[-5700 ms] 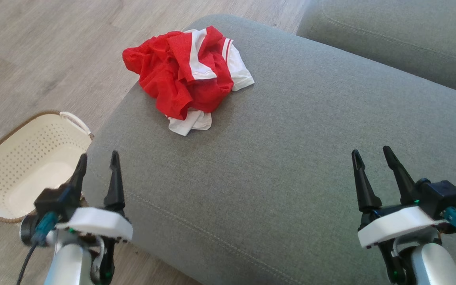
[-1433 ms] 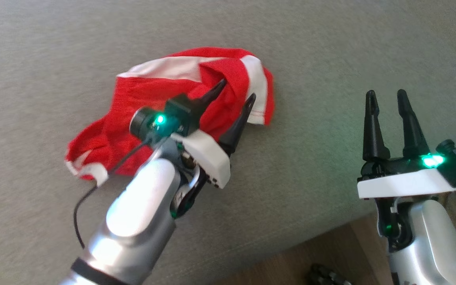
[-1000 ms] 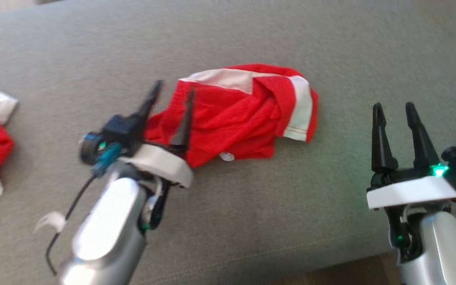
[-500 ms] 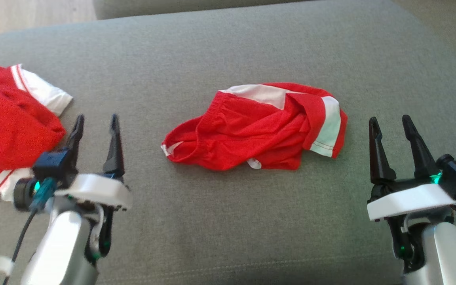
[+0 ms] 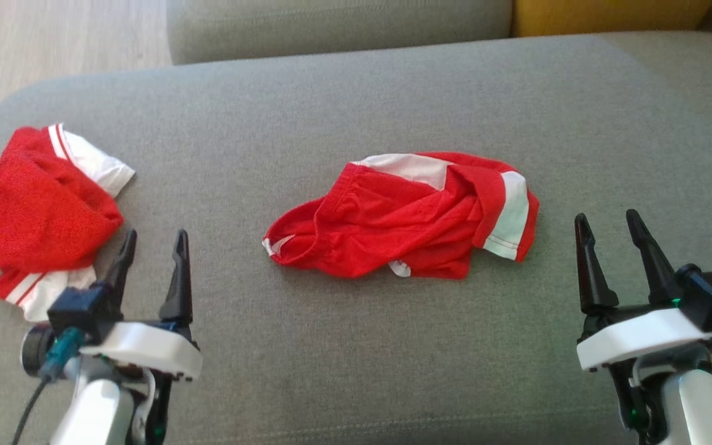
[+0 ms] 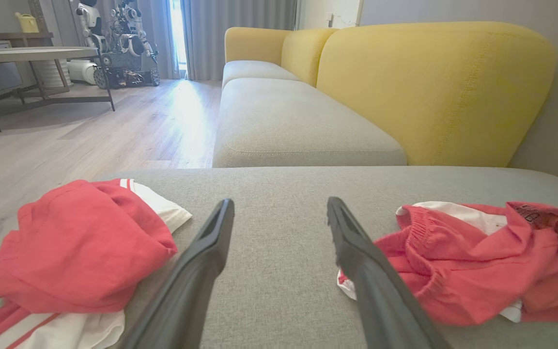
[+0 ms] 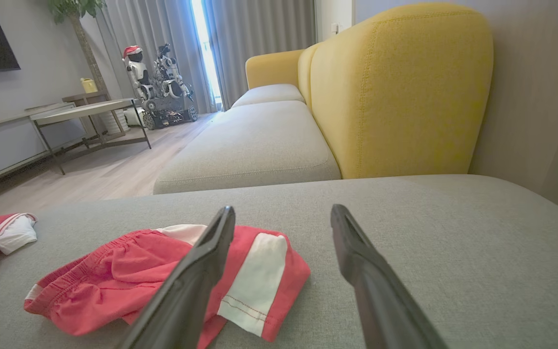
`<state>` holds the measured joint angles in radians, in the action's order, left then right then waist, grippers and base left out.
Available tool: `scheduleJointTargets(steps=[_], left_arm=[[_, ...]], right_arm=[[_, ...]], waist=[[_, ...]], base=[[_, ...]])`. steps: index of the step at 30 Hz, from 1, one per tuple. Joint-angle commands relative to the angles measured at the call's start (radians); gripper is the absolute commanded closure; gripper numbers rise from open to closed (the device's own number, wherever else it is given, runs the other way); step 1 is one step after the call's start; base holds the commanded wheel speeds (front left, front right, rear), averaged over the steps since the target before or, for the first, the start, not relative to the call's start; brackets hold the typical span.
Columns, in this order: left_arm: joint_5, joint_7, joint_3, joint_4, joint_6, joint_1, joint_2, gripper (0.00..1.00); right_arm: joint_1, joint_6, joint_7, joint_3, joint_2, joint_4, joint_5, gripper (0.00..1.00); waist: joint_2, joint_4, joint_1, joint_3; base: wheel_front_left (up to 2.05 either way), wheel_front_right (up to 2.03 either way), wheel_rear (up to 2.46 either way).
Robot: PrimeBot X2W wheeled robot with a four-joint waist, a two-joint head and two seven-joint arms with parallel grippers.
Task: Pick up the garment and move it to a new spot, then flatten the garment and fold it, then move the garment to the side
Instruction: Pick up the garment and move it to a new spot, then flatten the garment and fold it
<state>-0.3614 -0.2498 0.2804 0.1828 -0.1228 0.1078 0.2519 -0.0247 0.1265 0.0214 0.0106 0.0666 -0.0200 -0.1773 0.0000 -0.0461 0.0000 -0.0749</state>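
Bright daylight glares from the far window (image 6: 176, 34); wrist views bow at their edges.

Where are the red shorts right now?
In the head view the shorts lie mid-cushion on the grey sofa, between the left gripper and right gripper; a second red garment sits far left.

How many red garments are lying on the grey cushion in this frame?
2. The middle garment lies crumpled at the centre of the cushion; the left-end garment is bunched just beyond the left gripper. That pile could hide another piece.
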Motion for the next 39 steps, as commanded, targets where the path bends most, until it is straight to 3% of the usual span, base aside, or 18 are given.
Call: scheduleJointTargets(steps=[1, 11, 39], left_arm=[[0.011, -0.012, -0.033, -0.034, 0.003, 0.026, 0.030, 0.00], [0.016, -0.012, -0.014, -0.028, 0.014, -0.010, 0.032, 0.00], [-0.013, -0.005, -0.004, -0.015, 0.000, -0.011, 0.037, 0.00]], right_arm=[[-0.006, 0.004, -0.004, 0.023, 0.014, 0.032, 0.003, 0.00], [0.032, 0.004, -0.017, 0.025, 0.013, 0.045, 0.002, 0.00], [0.039, 0.004, -0.027, 0.021, 0.006, 0.057, -0.005, 0.00]], waist=[[0.0000, -0.004, 0.0000, 0.010], [0.0000, -0.006, 0.0000, 0.053], [0.0000, -0.004, 0.0000, 0.049]], base=[[0.00, 0.00, 0.00], [0.00, 0.00, 0.00], [0.00, 0.00, 0.00]])
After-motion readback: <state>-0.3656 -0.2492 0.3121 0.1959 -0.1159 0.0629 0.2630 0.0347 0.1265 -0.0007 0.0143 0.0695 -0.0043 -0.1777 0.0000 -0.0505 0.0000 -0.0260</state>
